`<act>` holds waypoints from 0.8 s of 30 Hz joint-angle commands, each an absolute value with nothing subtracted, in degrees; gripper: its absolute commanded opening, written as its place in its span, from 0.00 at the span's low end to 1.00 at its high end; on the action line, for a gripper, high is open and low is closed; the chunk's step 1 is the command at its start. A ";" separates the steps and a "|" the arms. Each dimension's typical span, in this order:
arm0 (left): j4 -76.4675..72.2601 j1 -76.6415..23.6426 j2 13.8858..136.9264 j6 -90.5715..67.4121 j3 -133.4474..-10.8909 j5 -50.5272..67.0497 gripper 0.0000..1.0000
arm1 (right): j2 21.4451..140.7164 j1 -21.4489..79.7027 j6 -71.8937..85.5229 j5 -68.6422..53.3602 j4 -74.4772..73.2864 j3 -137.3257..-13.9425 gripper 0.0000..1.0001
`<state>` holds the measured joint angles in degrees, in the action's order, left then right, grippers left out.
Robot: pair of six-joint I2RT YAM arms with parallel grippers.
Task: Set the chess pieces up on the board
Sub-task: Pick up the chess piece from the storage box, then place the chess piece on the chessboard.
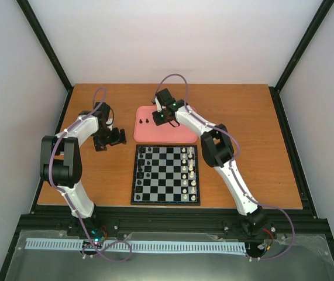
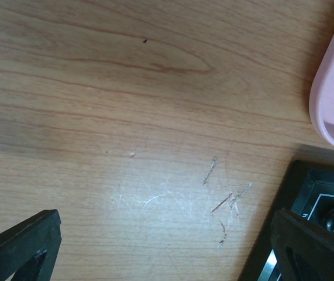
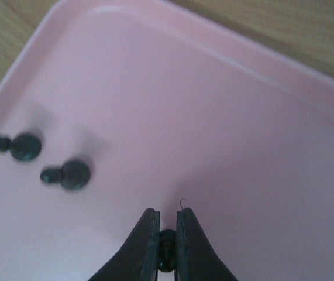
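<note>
two black pawns (image 3: 67,174) stand upright on the pink tray (image 3: 231,117). a third small black piece (image 3: 167,257) sits between the fingers of the right gripper (image 3: 167,213), which are pinched nearly together on it, low over the tray floor. whether it is lifted yet i cannot tell.

on the chessboard (image 1: 167,186) the white pieces (image 1: 188,170) stand in two full-looking files along the right side. black pieces (image 1: 142,165) fill part of the two left files; they are too small to count, but gaps seem to show toward the near end. judged from that, the job is well past half: at least the three from the tray are left to place, the gripped one first. the left gripper (image 2: 164,225) hangs with its fingers wide apart over bare table (image 2: 126,105), holding nothing, beside the board's corner.

only the overhead view shows the board's fill and both arms, but it cannot show the grip. only the right wrist view shows the piece clamped. the left wrist view shows the tray's rounded corner and the board's dark border near each other but apart.
</note>
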<state>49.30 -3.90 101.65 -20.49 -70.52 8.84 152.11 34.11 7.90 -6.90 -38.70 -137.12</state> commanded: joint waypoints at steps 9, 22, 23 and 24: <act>48.58 -3.72 101.55 -19.68 -70.93 8.62 1.00 | 121.99 38.56 4.59 -6.11 -36.56 -111.52 0.03; 48.11 -3.72 99.63 -19.49 -70.58 7.63 1.00 | 98.40 58.22 13.33 -2.07 -27.22 -72.93 0.03; 48.03 -3.64 99.51 -19.52 -70.39 7.67 1.00 | 97.81 59.40 13.94 -1.84 -26.74 -71.98 0.03; 47.91 -3.74 99.31 -19.51 -70.26 7.54 1.00 | 97.11 60.54 14.35 -1.48 -26.20 -71.05 0.03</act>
